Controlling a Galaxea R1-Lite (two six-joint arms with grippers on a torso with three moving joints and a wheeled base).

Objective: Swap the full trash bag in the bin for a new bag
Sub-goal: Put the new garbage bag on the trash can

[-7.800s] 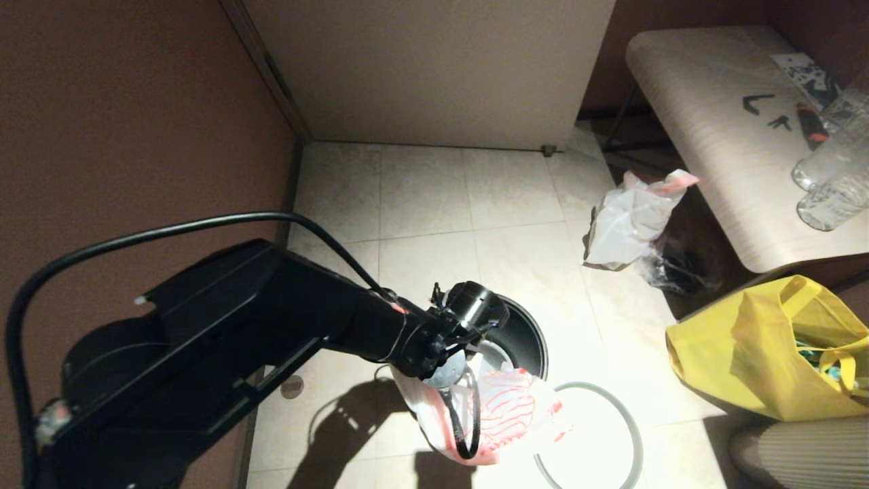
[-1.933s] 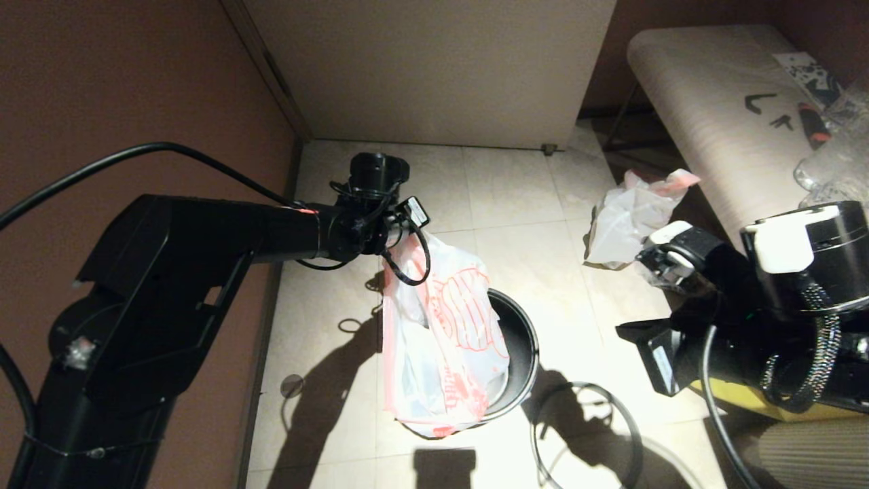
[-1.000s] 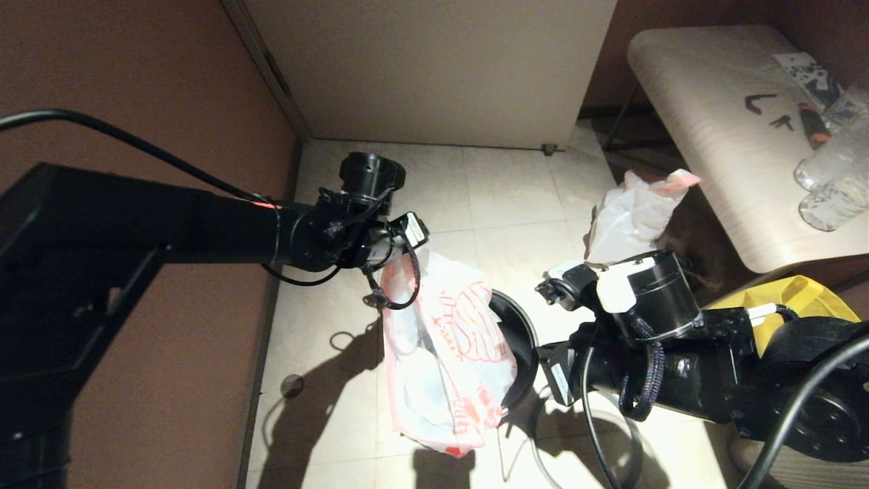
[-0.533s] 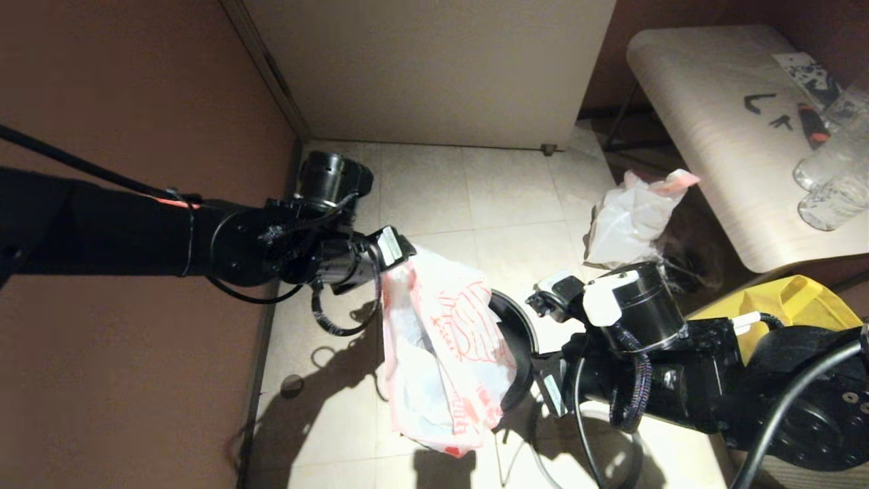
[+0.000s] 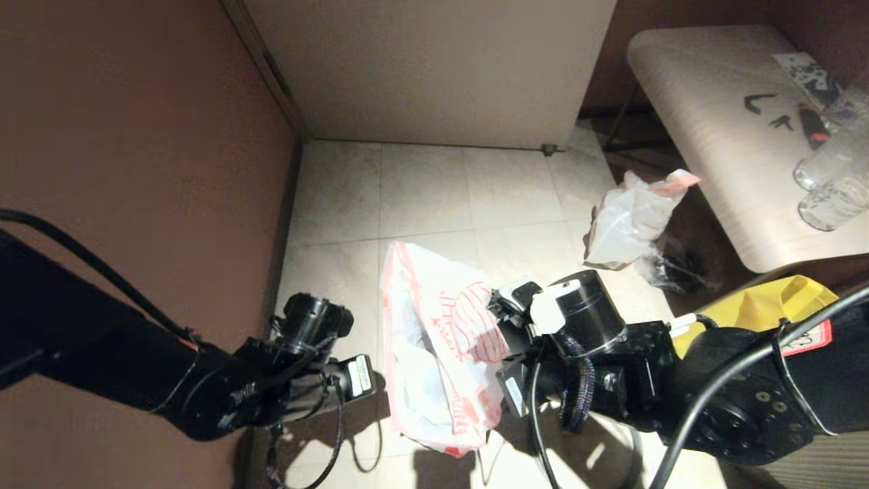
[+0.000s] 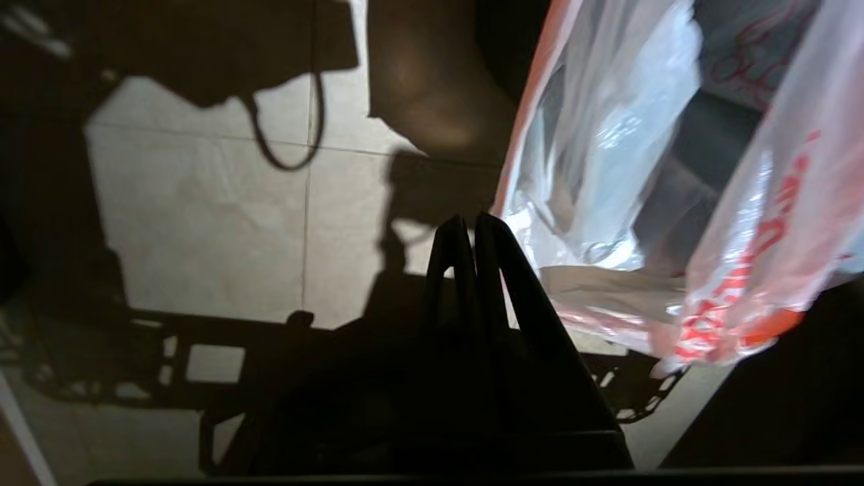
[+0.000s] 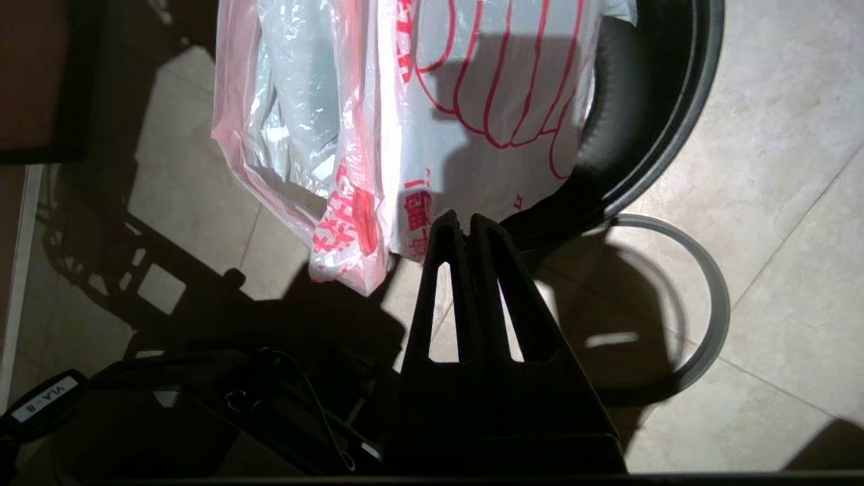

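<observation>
- From the head view, the new bag, translucent with its red cartoon outline, stood draped between the two arms, its lower end sagging to the floor.
- The bin was almost wholly hidden there behind the bag and the right arm; the right wrist view alone showed its black wall, with the bag hanging partly inside the mouth and partly spilling outside.
- That same view showed a thin grey ring lying flat on the floor just beside the bin.
- The right gripper had its jaws pressed together, the tips at the bag's lower printed edge; whether they pinched plastic I could not tell.
- The left gripper sat low beside the bag, jaws pressed together on nothing, close to the pink-edged plastic.
- Only the head view took in the full trash bag, whitish, lying on the floor near the table, and a yellow tote behind the right arm.
</observation>
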